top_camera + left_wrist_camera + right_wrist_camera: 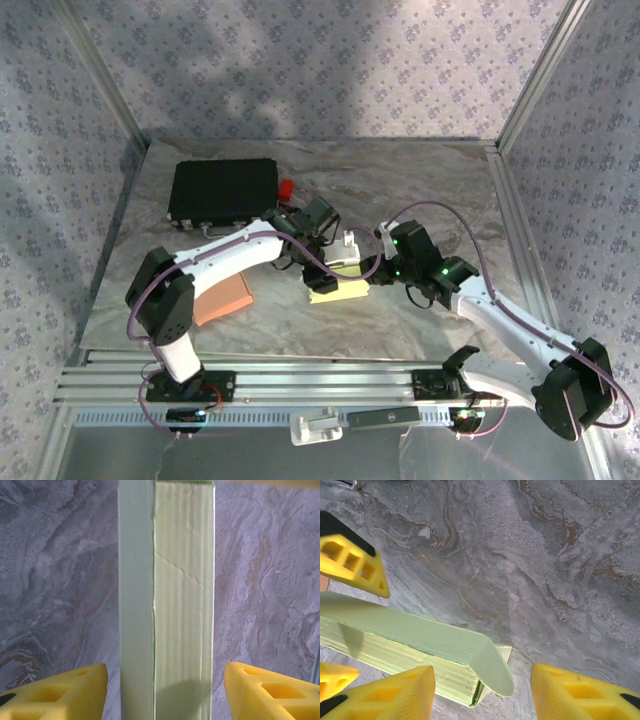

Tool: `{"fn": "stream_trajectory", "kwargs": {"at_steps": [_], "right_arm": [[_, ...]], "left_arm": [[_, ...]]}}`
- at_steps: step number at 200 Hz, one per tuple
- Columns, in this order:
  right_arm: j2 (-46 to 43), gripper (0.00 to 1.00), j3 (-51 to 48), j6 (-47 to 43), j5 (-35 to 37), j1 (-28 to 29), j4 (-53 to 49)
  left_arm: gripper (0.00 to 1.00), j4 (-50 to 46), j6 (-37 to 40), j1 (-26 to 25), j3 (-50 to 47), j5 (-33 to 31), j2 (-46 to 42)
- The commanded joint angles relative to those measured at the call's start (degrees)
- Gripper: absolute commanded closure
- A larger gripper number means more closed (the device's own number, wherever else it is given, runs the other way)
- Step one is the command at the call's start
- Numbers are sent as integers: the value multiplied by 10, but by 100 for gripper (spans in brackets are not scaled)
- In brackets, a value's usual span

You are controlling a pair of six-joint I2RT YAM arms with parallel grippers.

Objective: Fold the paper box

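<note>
Left tool (165, 696) stands spread, a yellow finger on each side of the green box (182, 605) with a thin gap at both, pinching nothing. Right tool (480, 682) is spread too, at the box's end, where a flap (494, 666) curls loose over the open mouth; whether its lower-left finger touches the box cannot be told. In the top view the box lies on the bench (420, 190) at the centre of the frame, between the two tools, a black case (222, 188) well apart at upper left.

Risk, as a judgement: nothing grips the box, so a push on the flap by the right tool could slide the whole box along the bench instead of folding it. If the left tool closes hard across the thin walls, it could crush them; a diagonal crease shows on the top face. Pressed off-line, the flap could buckle or catch outside the mouth.

Left arm (225, 255) reaches from lower left across to centre, wrist bent down over the box; right arm (500, 315) comes from lower right, forearm low, its tool pointing left at the box end
</note>
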Motion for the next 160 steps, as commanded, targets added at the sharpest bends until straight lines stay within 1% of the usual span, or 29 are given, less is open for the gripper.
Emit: {"fn": "stream_trajectory", "kwargs": {"at_steps": [1,19,50,80,98,120,128,160], "right_arm": [[5,47,15,-14,4,4,0],[7,49,13,-15,5,4,1],[9,52,13,-15,1,3,3],[11,54,14,-15,-3,3,3],[8,56,13,-14,-3,3,3],[9,59,18,-16,-2,3,-1],[10,59,19,-17,-1,4,-3],[13,61,20,-14,5,4,-5]], "left_arm": [[38,31,-40,3,-16,8,-54],[38,63,-79,8,-32,-3,-88],[38,78,-176,14,-47,-35,-145],[40,45,-269,16,-59,-83,-174],[41,45,-317,16,-87,-87,-194],[42,45,-349,16,-123,-108,-212],[42,29,-356,16,-131,-115,-214],[47,35,-373,15,-148,-131,-200]]}}
